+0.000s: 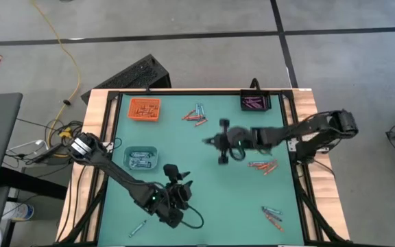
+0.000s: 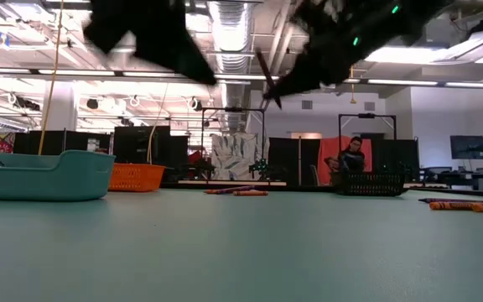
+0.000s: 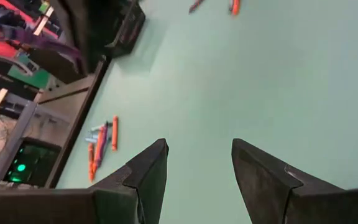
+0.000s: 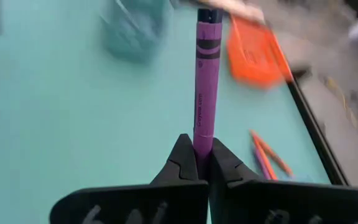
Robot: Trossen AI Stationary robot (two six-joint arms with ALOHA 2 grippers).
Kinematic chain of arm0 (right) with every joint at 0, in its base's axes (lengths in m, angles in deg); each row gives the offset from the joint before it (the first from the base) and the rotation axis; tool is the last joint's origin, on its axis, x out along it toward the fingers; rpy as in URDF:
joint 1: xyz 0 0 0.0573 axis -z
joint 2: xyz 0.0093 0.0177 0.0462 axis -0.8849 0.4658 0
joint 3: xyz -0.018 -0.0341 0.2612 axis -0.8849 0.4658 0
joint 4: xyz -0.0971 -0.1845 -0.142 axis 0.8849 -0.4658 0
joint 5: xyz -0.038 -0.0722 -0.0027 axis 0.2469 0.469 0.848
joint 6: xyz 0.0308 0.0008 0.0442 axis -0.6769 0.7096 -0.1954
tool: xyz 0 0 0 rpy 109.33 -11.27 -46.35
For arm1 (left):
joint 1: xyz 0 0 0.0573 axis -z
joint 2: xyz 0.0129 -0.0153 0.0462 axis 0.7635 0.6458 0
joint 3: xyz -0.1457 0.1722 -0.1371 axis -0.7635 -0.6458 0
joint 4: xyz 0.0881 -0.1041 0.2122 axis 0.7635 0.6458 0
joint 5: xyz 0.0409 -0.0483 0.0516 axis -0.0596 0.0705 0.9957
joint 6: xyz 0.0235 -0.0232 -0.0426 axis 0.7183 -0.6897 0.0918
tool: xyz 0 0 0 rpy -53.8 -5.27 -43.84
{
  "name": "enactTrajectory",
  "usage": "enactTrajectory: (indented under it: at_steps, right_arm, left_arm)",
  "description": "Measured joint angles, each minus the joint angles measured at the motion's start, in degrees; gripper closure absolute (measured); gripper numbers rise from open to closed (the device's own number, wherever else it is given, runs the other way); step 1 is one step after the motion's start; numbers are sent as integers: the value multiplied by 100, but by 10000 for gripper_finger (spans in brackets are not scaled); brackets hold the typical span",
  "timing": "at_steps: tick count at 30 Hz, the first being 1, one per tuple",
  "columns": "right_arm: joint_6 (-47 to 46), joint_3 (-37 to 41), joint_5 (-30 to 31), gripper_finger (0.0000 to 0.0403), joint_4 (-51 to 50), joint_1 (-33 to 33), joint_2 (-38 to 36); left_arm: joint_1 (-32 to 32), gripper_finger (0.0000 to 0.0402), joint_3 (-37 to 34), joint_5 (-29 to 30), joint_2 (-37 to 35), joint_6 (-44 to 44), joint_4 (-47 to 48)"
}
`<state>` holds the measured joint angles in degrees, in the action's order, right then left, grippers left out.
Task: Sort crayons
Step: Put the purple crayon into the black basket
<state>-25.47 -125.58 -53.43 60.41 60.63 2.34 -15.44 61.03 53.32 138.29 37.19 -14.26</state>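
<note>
Left of the black tray (image 1: pixel 256 103), our right claw (image 4: pixel 199 163) pinches a purple crayon (image 4: pixel 206 81) partway along, so both ends stick out; left claw (image 3: pixel 197 171) gapes empty.

Purple crayon (image 4: pixel 206 81) pinched upright in right tool (image 4: pixel 202 163), other crayons (image 1: pixel 263 166) scattered on table

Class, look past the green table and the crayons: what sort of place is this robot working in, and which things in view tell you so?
Probably a large robotics lab or workshop. The low view shows an open ceiling with ducts and strip lights, more framed rigs beyond the table, and a person seated at one. From above, cables trail across a bare concrete floor.
</note>
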Motion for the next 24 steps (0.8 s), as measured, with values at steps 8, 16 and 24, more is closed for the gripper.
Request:
enactTrajectory:
  at_steps: [8,16,24]
  right_arm:
    - [458,-76,-764,402,-1695,1959,-340]
    - [1375,-531,-769,402,-3347,3569,-386]
    - [2109,-675,-752,402,-3843,4935,-375]
  left_arm:
    - [-328,232,-798,-315,0,1106,-1829]
    - [-668,232,-896,-1069,0,2129,-2673]
    - [-1041,232,-897,-1617,0,2225,-2943]
